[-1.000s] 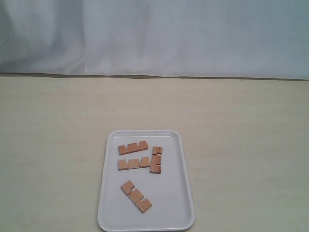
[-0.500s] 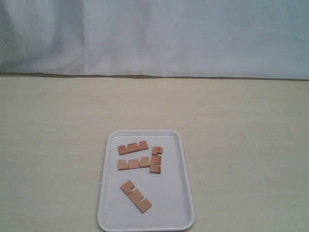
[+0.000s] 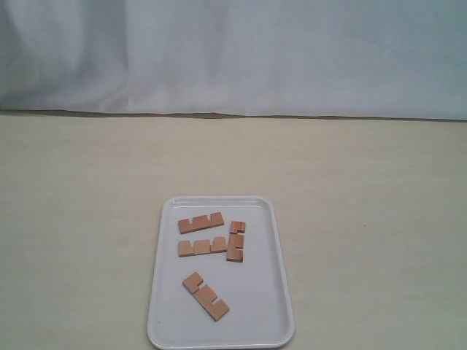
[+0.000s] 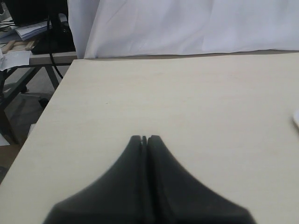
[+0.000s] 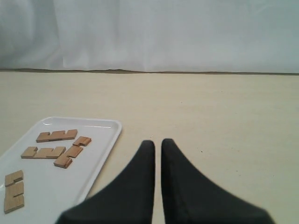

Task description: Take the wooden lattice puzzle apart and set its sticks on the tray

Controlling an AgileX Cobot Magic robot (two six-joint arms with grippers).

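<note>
You have all four sticks (image 3: 205,246) lying flat on the tray (image 3: 271,299), which sits on the near side of the table (image 3: 365,219), a little left of the middle, with its long sides running near to far. None of the sticks is locked into another. The far stick (image 3: 200,222) lies crosswise in the tray's far left part, its notches facing away from you. Just nearer lies the middle stick (image 3: 203,246), also crosswise. Its right end meets the side stick (image 3: 235,241), which runs near to far. The near stick (image 3: 205,296) lies apart from those three, slanted, towards the tray's near end. Your left gripper (image 4: 145,138) is over bare table, its jaws pressed together with no gap and nothing between them. Your right gripper (image 5: 155,143) is over the table to the right of the tray, well clear of the tray's rim (image 5: 112,135). Its jaws are drawn all but together, with only a thin slit of table showing between them, and they pinch nothing. A white cloth (image 3: 233,58) hangs behind the table's far edge.
</note>
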